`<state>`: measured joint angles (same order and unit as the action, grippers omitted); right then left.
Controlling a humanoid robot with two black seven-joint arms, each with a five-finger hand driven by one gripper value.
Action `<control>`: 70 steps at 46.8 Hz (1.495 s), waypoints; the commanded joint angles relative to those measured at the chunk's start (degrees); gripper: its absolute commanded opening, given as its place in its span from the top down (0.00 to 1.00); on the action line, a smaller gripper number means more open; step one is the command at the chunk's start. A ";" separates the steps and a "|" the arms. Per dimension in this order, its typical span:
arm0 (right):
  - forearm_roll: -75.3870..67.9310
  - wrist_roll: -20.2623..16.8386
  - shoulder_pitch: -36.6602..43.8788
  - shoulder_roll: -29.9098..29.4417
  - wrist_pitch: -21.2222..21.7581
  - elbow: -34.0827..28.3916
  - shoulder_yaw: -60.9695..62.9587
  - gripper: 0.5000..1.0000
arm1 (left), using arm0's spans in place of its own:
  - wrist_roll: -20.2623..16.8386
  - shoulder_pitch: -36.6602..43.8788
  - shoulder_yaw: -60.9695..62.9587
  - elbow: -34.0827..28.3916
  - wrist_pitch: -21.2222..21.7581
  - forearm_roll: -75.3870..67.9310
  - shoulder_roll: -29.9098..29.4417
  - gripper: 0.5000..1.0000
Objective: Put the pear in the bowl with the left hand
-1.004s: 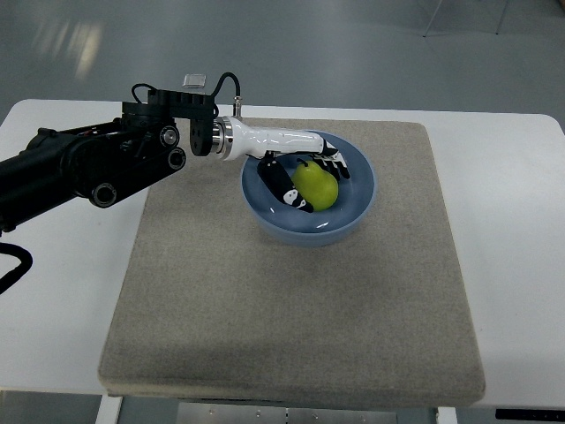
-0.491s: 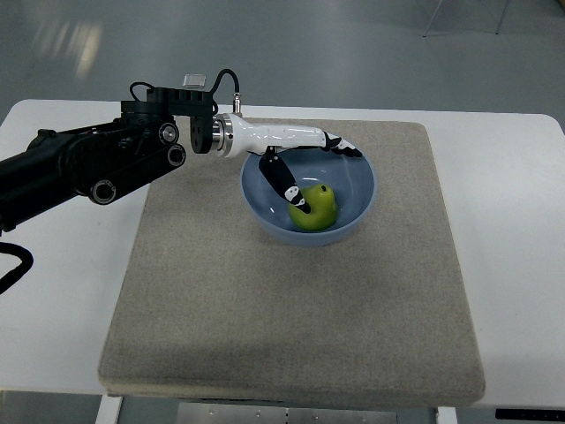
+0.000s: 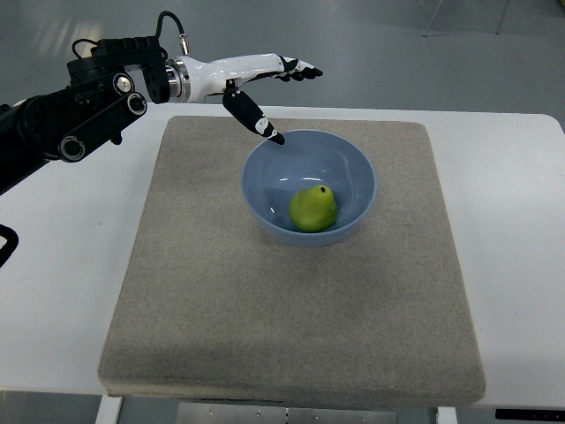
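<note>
A green pear (image 3: 312, 209) lies inside the blue bowl (image 3: 352, 170), near its front, stem end up. The bowl stands on the grey mat (image 3: 291, 309). My left hand (image 3: 281, 95) is raised above and behind the bowl's left rim, open, with its fingers (image 3: 296, 69) stretched right and its thumb pointing down toward the rim. It holds nothing and does not touch the pear or bowl. The black left arm (image 3: 62, 128) comes in from the left edge.
The grey mat covers most of a white table (image 3: 516, 221). White table surface shows on both sides of the mat. The floor lies beyond the table's far edge.
The left hand let go of the pear, which settled in the bowl, then rose and drew back up-left out of the bowl with its fingers spread.
</note>
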<state>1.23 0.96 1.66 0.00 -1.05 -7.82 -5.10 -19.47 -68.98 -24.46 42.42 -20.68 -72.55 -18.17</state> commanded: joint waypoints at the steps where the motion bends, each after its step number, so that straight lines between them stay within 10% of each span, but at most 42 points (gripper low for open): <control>1: 0.00 0.00 0.01 0.00 0.00 0.00 0.00 0.15 | 0.05 -0.01 -0.24 -2.69 0.11 1.88 -0.55 0.08; 38: 0.00 0.00 0.01 0.00 0.00 0.00 0.00 0.15 | 0.93 4.03 0.64 -19.04 16.19 40.11 0.94 0.02; 70: 0.00 0.00 0.01 0.00 0.00 0.00 0.00 0.15 | 7.25 7.98 0.29 -26.42 16.37 66.65 7.18 0.02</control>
<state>1.23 0.97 1.67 0.00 -1.05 -7.82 -5.10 -13.17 -61.39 -24.03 16.15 -4.29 -8.98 -11.56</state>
